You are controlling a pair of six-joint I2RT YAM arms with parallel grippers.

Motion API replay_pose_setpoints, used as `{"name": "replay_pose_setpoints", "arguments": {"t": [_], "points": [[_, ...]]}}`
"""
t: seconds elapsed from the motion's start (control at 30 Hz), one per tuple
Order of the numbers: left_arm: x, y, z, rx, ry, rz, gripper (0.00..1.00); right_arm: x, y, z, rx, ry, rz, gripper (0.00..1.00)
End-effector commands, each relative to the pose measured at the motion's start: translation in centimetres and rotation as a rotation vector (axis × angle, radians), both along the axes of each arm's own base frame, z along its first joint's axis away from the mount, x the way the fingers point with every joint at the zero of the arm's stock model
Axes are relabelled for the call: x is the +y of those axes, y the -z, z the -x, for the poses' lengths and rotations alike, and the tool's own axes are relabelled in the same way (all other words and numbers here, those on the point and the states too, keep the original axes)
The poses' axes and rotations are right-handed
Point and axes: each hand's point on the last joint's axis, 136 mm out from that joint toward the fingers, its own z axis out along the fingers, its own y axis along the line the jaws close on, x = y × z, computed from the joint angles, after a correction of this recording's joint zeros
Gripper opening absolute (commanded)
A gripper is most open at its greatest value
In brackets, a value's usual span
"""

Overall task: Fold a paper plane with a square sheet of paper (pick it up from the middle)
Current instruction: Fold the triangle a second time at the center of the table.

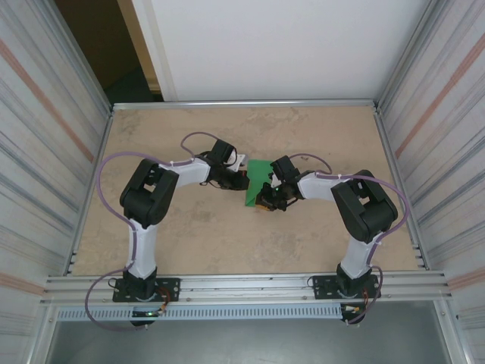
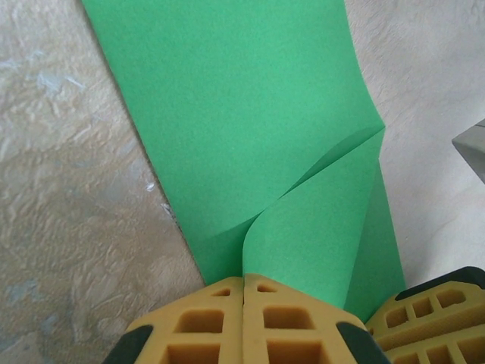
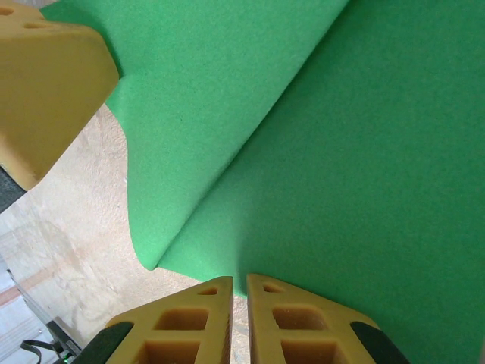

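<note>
The thin bright green paper sheet (image 2: 242, 114) ran up-frame from my closed left hand (image 2: 243, 282); my right hand (image 3: 239, 284), narrow, adjoined.

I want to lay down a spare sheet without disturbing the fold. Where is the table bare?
The table is bare along the far rail behind the green paper, in both far corners, and between the left arm base and right arm base. The centre is crowded: left hand and right hand meet at the paper.
</note>
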Motion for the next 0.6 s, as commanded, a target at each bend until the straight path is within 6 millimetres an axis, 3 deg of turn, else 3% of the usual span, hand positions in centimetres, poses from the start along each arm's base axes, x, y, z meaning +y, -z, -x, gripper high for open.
{"name": "replay_pose_setpoints", "arguments": {"t": [0.0,0.13,0.17,0.3,0.57], "points": [[-0.3,0.8,0.5,0.023,0.032,-0.023,0.03,-1.8,1.5,1.1,0.05,0.009,0.081,0.13],[-0.1,1.0,0.7,0.031,0.033,-0.05,0.03,-0.9,-1.1,0.1,-0.015,0.004,0.027,0.13],[0.1,2.2,1.0,0.059,0.033,-0.066,0.03,-0.4,-2.1,-0.3,-0.044,-0.002,-0.003,0.13],[0.2,2.8,1.3,0.076,0.029,-0.082,0.03,1.3,-4.9,-1.4,-0.119,-0.021,-0.104,0.14],[0.5,3.2,1.5,0.091,0.018,-0.095,0.03,3.4,-4.0,-2.5,-0.098,-0.027,-0.153,0.1]]}}
